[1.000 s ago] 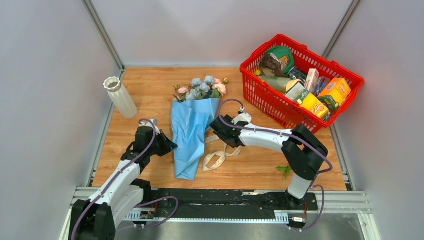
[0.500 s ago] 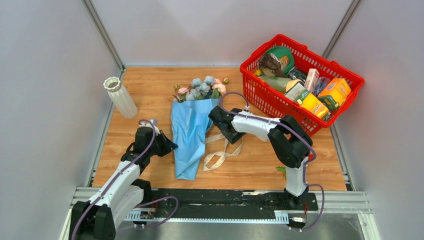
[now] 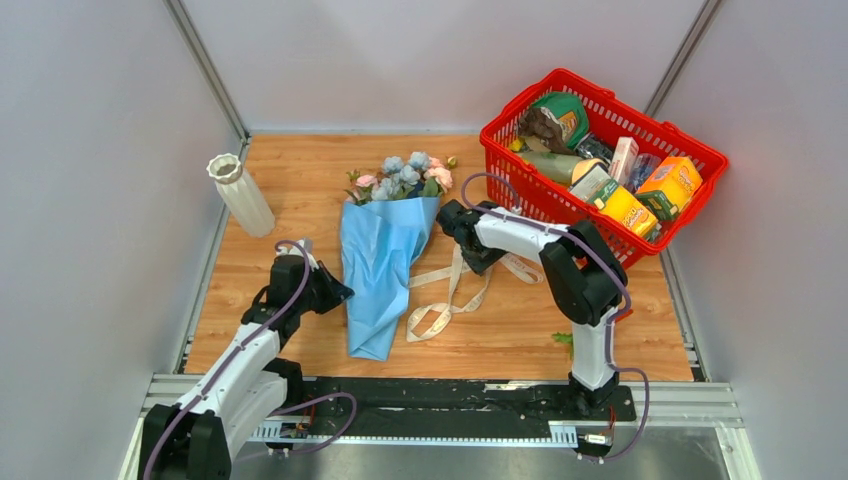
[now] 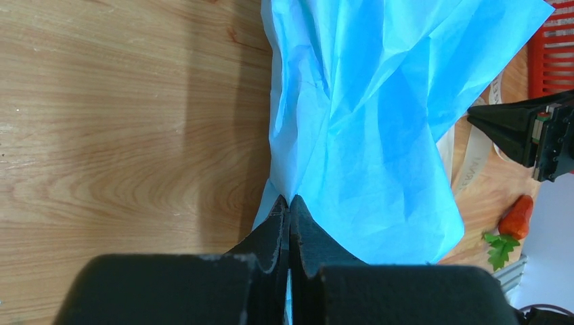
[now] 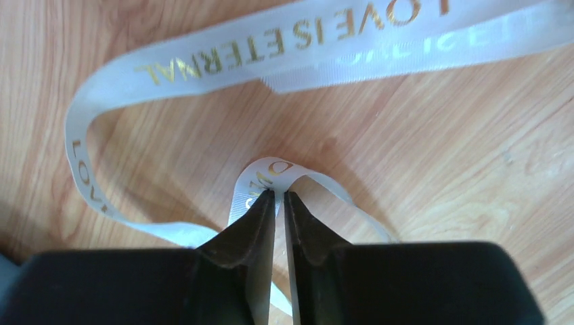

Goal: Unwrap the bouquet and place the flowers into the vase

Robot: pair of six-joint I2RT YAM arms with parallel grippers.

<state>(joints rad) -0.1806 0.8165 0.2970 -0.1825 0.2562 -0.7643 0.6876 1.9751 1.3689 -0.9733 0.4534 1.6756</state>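
The bouquet (image 3: 383, 268) lies on the wooden table, its blue paper cone (image 4: 365, 135) pointing toward me. Its flowers (image 3: 405, 175), pink, pale blue and brown, stick out at the far end. My left gripper (image 3: 340, 292) (image 4: 290, 200) is shut on the cone's left paper edge. The cream ribbon (image 3: 440, 310) (image 5: 271, 61) trails loose to the right of the cone. My right gripper (image 3: 482, 262) (image 5: 279, 194) is closing on a loop of that ribbon, just above the table. The ribbed white vase (image 3: 240, 195) stands at the far left.
A red basket (image 3: 560, 215) full of groceries sits at the back right, close behind the right arm. A red vegetable with a leafy green top (image 3: 568, 342) lies by the right arm's base. Grey walls enclose the table on three sides.
My right gripper moved down and to the right and began to close on the ribbon. The left arm and the cone stayed put.
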